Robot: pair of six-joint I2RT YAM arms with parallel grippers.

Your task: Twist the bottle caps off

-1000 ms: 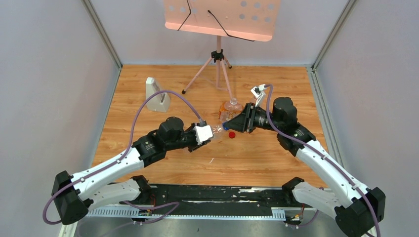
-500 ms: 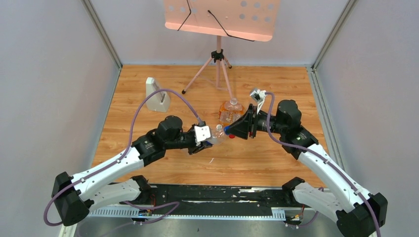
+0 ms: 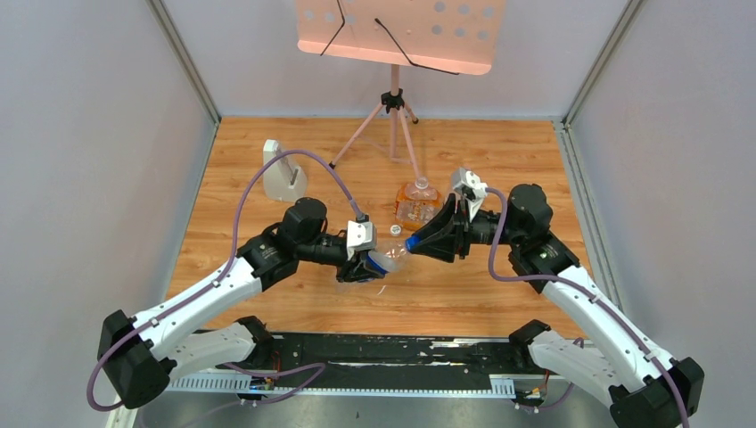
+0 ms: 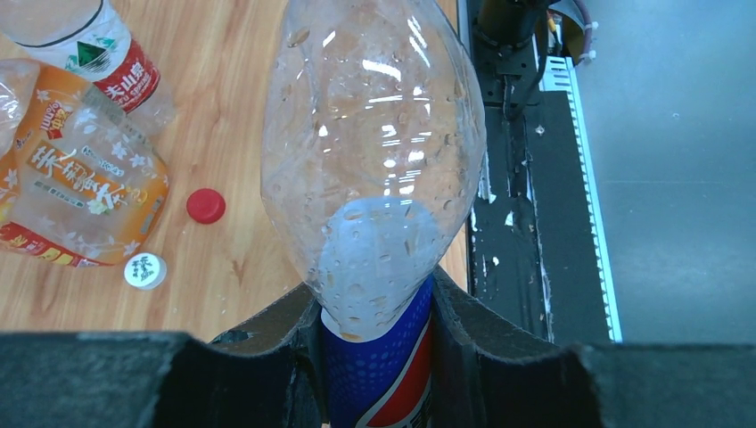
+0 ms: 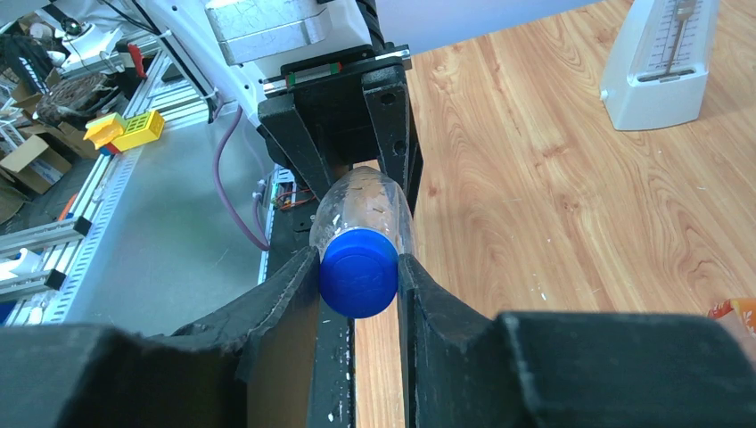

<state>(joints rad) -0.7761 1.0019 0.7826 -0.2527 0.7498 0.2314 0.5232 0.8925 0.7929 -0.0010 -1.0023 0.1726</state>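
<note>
Blue cap [image 5: 358, 272] pinched by right hand [image 5: 357, 283] — bottle [image 4: 373, 160] base hidden.

Left pincer [image 4: 374, 310] clamping Pepsi bottle [image 4: 374, 152], red cap [image 4: 206, 206], white cap [image 4: 144, 270], beside orange-labelled bottle [image 4: 76, 192]

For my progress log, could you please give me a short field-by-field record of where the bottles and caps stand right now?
left fingers: shut on the Pepsi bottle at its blue label
right fingers: shut on the blue cap, which sits on the Pepsi bottle's neck
Pepsi bottle: held above the table, between the two arms
red cap: off, loose on the table
white cap: off, loose beside the orange-labelled bottle
red-white-green bottle: on the table, next to the orange-labelled one
</note>
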